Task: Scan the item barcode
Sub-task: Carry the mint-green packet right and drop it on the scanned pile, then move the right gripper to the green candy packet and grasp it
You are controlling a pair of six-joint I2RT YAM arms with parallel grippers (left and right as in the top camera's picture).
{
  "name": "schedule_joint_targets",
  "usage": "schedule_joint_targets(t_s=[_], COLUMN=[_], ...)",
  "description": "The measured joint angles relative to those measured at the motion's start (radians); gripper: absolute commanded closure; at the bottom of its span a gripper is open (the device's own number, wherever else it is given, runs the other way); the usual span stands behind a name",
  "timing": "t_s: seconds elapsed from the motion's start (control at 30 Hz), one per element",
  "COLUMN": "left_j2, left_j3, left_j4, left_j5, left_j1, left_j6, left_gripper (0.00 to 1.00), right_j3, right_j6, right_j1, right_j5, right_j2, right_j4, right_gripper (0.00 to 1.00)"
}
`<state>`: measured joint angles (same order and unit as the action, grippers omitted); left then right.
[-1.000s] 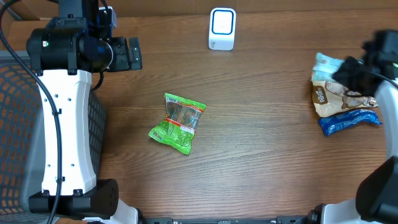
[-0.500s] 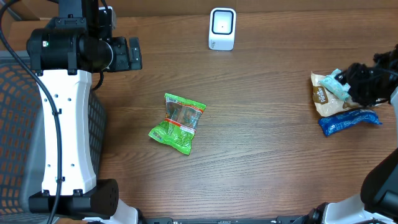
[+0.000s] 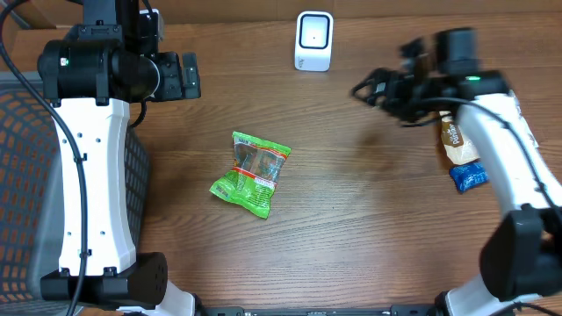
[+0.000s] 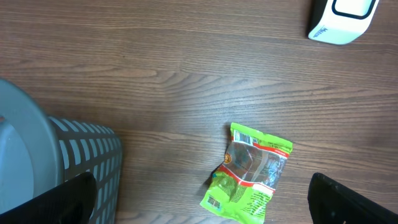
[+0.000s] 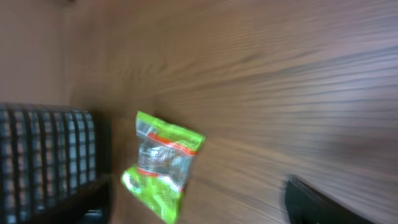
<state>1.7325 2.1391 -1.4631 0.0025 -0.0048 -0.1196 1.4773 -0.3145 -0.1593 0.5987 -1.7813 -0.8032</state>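
While the left half of the scene has not stirred over the last second, the right half has changed a good deal. At the far left the basket (image 3: pixel 22 175) stands beside the left arm. The left gripper (image 3: pixel 187 76) hangs above the tabletop (image 3: pixel 351 228) with its jaws spread wide and nothing in them, just where it was a second ago.

Left of centre, the green packet (image 3: pixel 250 173) lies flat on the wood in the same spot as before, well apart from both arms. The left wrist view shows the barcode plainly at its top end. The scanner (image 3: pixel 313 39) stands at the rear edge, untouched.

The right gripper (image 3: pixel 384 92) is what has moved. A second ago it was clenched at the right edge, above the heap of snacks. Half a second ago it was low over that heap with a pale teal packet at its fingers. Now it has swung leftward to hover between the scanner and the heap, jaws released and empty. Its blurred wrist view looks toward the green packet. The teal packet is no longer visible, and the forearm partly covers the brown packet (image 3: pixel 452 139) and the blue packet (image 3: pixel 470 177).

I judge that one item has been set down and the green packet is next to be fetched. Nothing is at the scanner yet.
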Motion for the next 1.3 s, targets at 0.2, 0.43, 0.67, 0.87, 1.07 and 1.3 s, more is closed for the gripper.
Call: schedule_joint_targets(t_s=[0.2, 0.43, 0.67, 0.87, 1.07, 1.3], left_j2=[0.000, 0.000, 0.000, 0.000, 0.000, 0.000], left_j3=[0.000, 0.000, 0.000, 0.000, 0.000, 0.000], left_j4=[0.000, 0.000, 0.000, 0.000, 0.000, 0.000], left_j5=[0.000, 0.000, 0.000, 0.000, 0.000, 0.000], left_j1=[0.000, 0.000, 0.000, 0.000, 0.000, 0.000], left_j6=[0.000, 0.000, 0.000, 0.000, 0.000, 0.000], left_gripper=[0.00, 0.00, 0.00, 0.00, 0.00, 0.00], right_j3=[0.000, 0.000, 0.000, 0.001, 0.003, 0.023], right_j6=[-0.166, -0.282, -0.294, -0.296, -0.303, -0.230], right_j1=[-0.203, -0.366, -0.443, -0.499, -0.549, -0.544], right_j5=[-0.079, -0.097, -0.121, -0.150, -0.140, -0.123], right_j2=[-0.149, -0.264, -0.266, -0.336, -0.419, -0.420], right_j4=[0.108, 0.349, 0.429, 0.447, 0.441, 0.335], right_gripper=[0.67, 0.96, 0.96, 0.96, 0.96, 0.90])
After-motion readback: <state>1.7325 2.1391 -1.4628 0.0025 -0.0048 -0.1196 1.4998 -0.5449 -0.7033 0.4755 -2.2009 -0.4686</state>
